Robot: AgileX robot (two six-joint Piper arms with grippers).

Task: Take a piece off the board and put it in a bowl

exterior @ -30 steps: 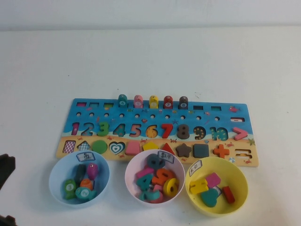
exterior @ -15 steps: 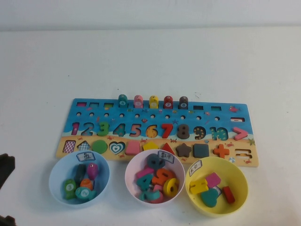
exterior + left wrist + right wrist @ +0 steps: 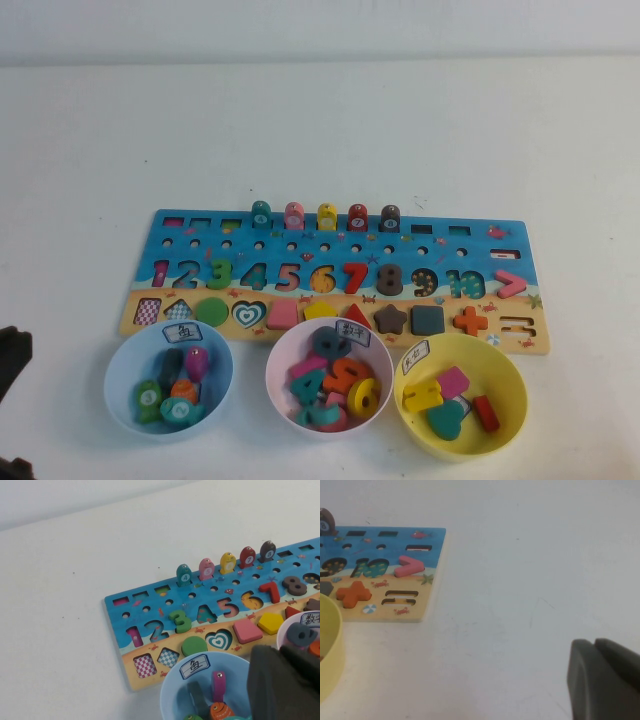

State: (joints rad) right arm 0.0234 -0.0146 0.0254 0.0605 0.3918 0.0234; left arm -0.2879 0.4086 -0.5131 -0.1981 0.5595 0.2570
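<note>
Looking down at the tabletop (image 3: 400,120), you have the board (image 3: 335,285) lying flat with three bowls lined up just in front of its sandy edge. Five fish stand upright on pegs along the back row, and the leftmost one — teal with a white circle (image 3: 261,214) — looks like the darker teal fish. The lighter turquoise piece (image 3: 178,410) already lies in the light blue bowl (image 3: 120,365), among an orange fish, a green one and a purple one, so I judge the drop done and the arms pulled back out of the way.

Your left gripper (image 3: 285,685) sits high at the near left, just beside the blue bowl; in its wrist view the dark fingers (image 3: 267,680) are pressed together with nothing between them. From the high view only a dark edge of that arm (image 3: 12,352) shows at the frame's left margin. Your right gripper (image 3: 605,680) is parked off to the right of the board, well apart from the yellow bowl (image 3: 327,650), over bare tabletop — its fingers also look closed and empty, a thin seam between them.

The label tags on each rim suggest sorting by kind: fish in blue, numbers in the pinkish-white bowl (image 3: 275,385), shapes in yellow. If you go again, the standing fish are close together, so a grip from above risks nudging a neighbour.
</note>
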